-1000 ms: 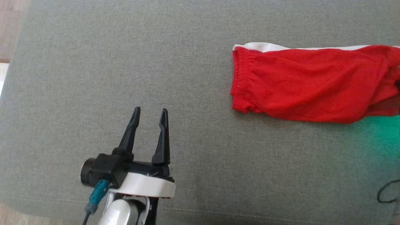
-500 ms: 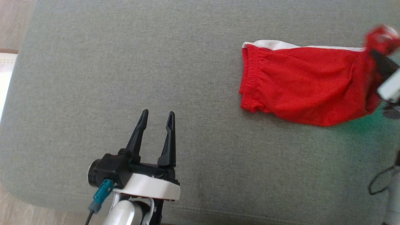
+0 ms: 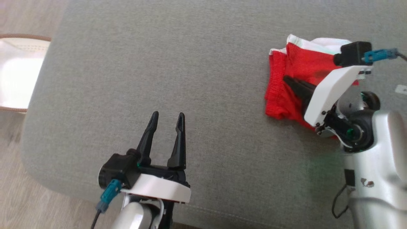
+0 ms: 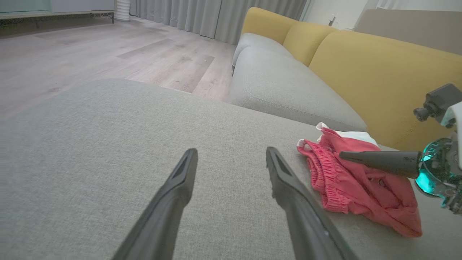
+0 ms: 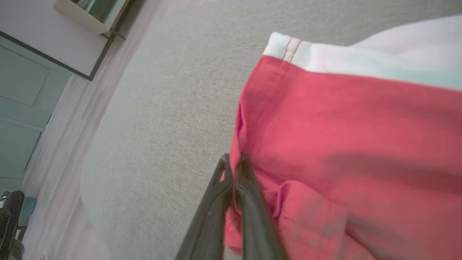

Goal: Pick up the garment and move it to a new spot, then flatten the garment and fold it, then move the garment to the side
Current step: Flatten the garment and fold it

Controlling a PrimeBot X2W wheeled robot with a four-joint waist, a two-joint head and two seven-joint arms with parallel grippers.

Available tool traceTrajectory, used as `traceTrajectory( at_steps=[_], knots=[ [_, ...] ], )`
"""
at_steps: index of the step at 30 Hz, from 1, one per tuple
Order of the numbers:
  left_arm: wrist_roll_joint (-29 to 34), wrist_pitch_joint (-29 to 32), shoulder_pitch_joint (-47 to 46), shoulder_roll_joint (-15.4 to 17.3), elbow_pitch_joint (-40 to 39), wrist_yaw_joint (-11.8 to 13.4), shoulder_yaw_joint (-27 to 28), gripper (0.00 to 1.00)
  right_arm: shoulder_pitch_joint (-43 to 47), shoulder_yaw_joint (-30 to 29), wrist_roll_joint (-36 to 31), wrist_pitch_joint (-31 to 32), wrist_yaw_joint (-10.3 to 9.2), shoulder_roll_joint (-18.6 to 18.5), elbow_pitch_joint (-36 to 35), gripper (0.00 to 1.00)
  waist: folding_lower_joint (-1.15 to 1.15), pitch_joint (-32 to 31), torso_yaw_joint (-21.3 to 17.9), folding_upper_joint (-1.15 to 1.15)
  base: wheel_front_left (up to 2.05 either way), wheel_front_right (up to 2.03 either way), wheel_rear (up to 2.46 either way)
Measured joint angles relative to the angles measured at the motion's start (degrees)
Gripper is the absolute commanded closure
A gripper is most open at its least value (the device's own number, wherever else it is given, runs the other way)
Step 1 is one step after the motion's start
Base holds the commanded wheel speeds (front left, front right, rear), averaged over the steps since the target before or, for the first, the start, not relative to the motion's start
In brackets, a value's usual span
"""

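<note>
Garment (image 3: 302, 62) lies bunched on the grey cushion (image 3: 190, 63), my right end effector (image 3: 286, 79) pinched together on one thin fold; that could slip out when I lift. Left end effector (image 3: 168, 115) stands apart.

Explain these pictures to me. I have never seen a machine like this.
This is a wheeled robot with two arms, each ending in a two-fingered gripper. One picture looks down from its head. The other two are taken from the wrists, looking along each gripper's fingers. A red and white garment lies bunched on a grey cushion. The left gripper hangs open above the cushion, holding nothing. The right gripper is shut, pinching a fold of the garment.
</note>
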Motion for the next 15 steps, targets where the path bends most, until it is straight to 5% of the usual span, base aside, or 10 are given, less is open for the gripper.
traceTrajectory(
  at_steps=[15],
  knots=[
    [-0.3,0.0,0.2,0.0,2.0,0.2,-0.8,0.00,-3.4,6.4,8.3,-10.0,0.00,0.0,10.4,1.00,0.00,-2.2,0.4,0.00,0.00,0.00,0.00]
  ],
)
